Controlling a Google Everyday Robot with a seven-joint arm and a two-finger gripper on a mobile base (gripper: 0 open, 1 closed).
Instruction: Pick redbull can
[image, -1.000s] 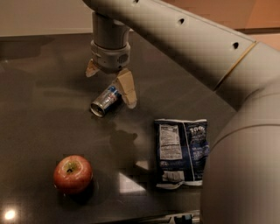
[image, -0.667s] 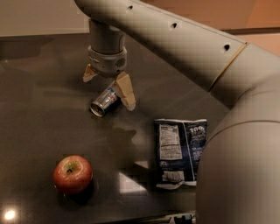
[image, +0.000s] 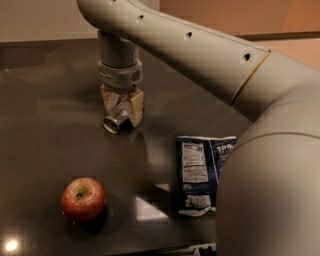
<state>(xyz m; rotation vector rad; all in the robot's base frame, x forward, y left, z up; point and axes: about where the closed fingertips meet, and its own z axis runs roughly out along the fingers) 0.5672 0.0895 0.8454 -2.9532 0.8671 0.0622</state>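
Dark, glossy countertop across nearly the whole view, with bright glints of light near the front edge. Pale wall along the top left, warm tan wall at the top right.

Over it, large beige robot arm. Fills the right side, sweeps up and left across the top, then drops straight down through a grey wrist to the gripper.

Well off to the right of the jaws and nearer the camera, dark blue chip bag. Lies flat on the countertop with a white label panel facing up, its right part hidden behind the bulk of the arm.

Gripper low over the surface in the upper left-centre, pointing straight down. Tan fingers still apart, jaws partly open and closing on either side of the redbull can.

Well toward the camera from the jaws and a little to the left, red apple. Sits upright, stem hollow upward, apart from everything else.

Between the jaws, redbull can on its side, low at the countertop. Shiny silver end pokes out below the fingers toward the front left, most of the body hidden by them. Still resting on the surface, not raised off it.
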